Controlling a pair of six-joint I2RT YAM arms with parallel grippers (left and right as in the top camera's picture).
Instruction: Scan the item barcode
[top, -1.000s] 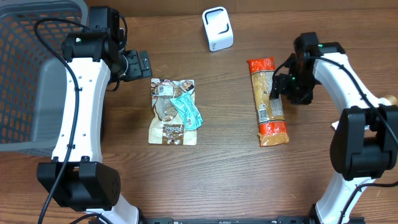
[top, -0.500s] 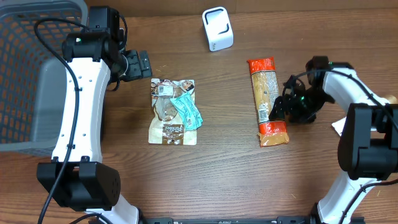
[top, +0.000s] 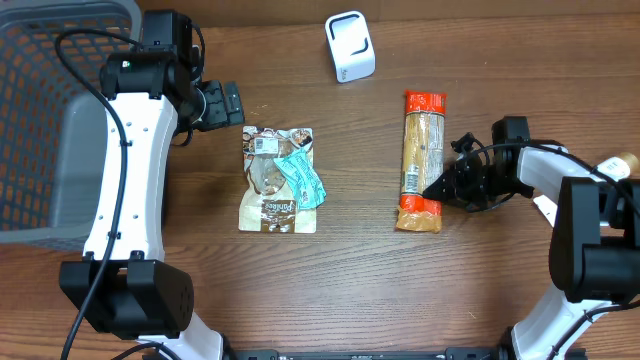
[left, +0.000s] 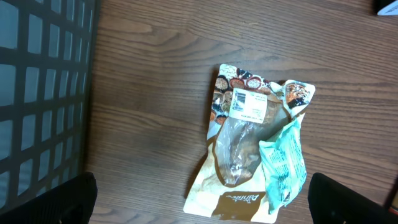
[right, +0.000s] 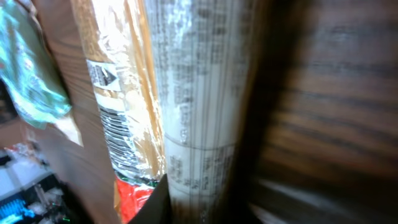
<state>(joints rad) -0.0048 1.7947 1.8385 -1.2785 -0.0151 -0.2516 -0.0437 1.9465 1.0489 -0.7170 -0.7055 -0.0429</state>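
**A:** Which step is this?

**B:** Picking up the item, I'd judge. The right end effector (top: 436, 188) sits low against the right side of the long clear-film spaghetti pack with orange ends (top: 421, 150), right of the middle of the wooden surface (top: 340, 300). Whether it pinches the film, I cannot tell.

**A:** And next?

**B:** It needs a firm hold, then a lift, turning the striped barcode (right: 117, 132) toward the small white boxy scanner (top: 350, 45) by the far edge. The film looks slick and crinkly, the pack stiff and narrow.

**A:** The other arm?

**B:** The left end effector (top: 222, 103) hangs wide, holding nothing, beyond the flat brown-and-clear foil pouch (top: 275, 185). A grey mesh plastic basket (top: 50, 110) fills the far left corner.
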